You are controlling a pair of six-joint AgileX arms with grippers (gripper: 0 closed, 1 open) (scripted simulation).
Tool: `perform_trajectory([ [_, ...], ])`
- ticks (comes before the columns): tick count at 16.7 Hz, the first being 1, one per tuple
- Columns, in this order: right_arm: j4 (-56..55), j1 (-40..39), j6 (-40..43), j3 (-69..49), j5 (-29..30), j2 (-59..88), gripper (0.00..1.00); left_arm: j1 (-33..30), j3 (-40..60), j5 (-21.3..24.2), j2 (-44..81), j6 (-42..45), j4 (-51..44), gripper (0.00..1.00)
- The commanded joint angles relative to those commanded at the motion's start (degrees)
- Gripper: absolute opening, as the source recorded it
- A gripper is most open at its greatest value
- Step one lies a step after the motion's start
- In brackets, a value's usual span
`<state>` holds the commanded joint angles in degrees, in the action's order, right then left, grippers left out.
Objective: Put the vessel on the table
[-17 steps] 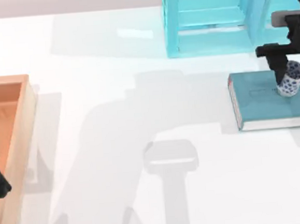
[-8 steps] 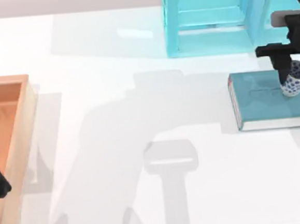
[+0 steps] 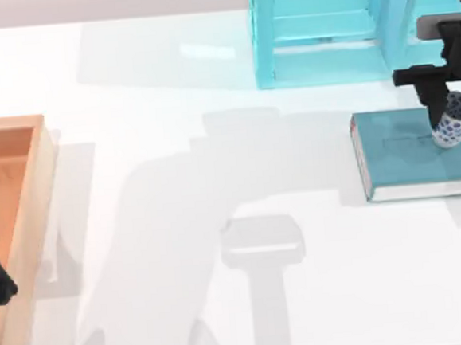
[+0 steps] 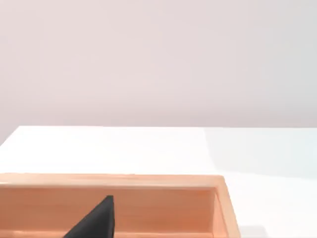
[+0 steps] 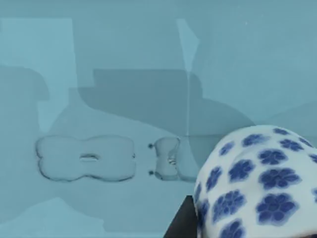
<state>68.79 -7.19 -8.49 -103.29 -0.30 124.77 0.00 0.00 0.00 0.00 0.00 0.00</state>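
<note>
While the right pincer (image 3: 450, 119) grips the vessel (image 3: 454, 125) above the teal book (image 3: 409, 158), it should carry it left, over bare bench (image 3: 215, 182), then lower gently.

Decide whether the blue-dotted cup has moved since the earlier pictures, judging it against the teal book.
Yes. The cup, held by the right gripper, has tipped and shifted slightly toward the far right corner of the teal book, which stayed put.
</note>
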Motion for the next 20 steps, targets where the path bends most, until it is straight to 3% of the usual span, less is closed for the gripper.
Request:
perform_trajectory([
  [7, 9.55, 0.08, 0.07, -8.94, -0.01, -0.66, 0.0, 0.0, 0.0, 0.0, 0.0, 0.0, 0.0, 1.0],
  [12, 9.86, -0.14, -0.16, -9.2, -0.03, -0.44, 0.0, 0.0, 0.0, 0.0, 0.0, 0.0, 0.0, 1.0],
  [20, 13.91, -13.96, -13.77, -14.66, 0.27, 0.79, 0.0, 0.0, 0.0, 0.0, 0.0, 0.0, 0.0, 1.0],
])
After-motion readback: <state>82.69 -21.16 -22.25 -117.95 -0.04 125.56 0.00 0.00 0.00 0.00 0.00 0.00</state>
